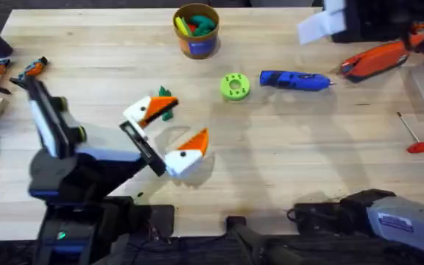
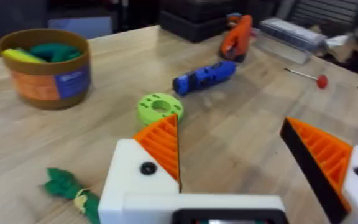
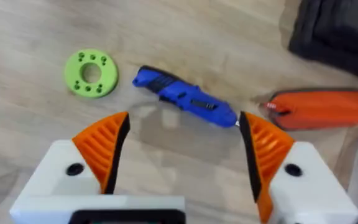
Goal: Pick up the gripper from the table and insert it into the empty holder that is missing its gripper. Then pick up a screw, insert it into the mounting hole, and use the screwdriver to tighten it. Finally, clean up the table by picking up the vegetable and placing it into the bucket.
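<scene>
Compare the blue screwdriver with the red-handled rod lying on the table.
The screwdriver is thick, blue and pen-shaped; the red-handled rod is a thin shaft with a small red end. The screwdriver lies beside the lime-green disc; the rod lies alone near the table's right edge. Both lie flat, untouched.

1. Left gripper (image 1: 165, 135) sits low mid-table, jaws spread, bare wood between its fingers. I see open table from there toward the right edge.
2. The vegetable (image 1: 165, 105) lies right beside its far finger, tight spot.
3. Lime-green disc (image 1: 234, 86) and the screwdriver (image 1: 294, 81) lie in a row, small gap between them; they block a straight run to the far right.
4. The bucket (image 1: 196, 31) stands at the far edge, clear wood around it.
5. Right side is cluttered: orange-and-black tool (image 1: 377, 59), red-handled rod (image 1: 416, 137).
</scene>
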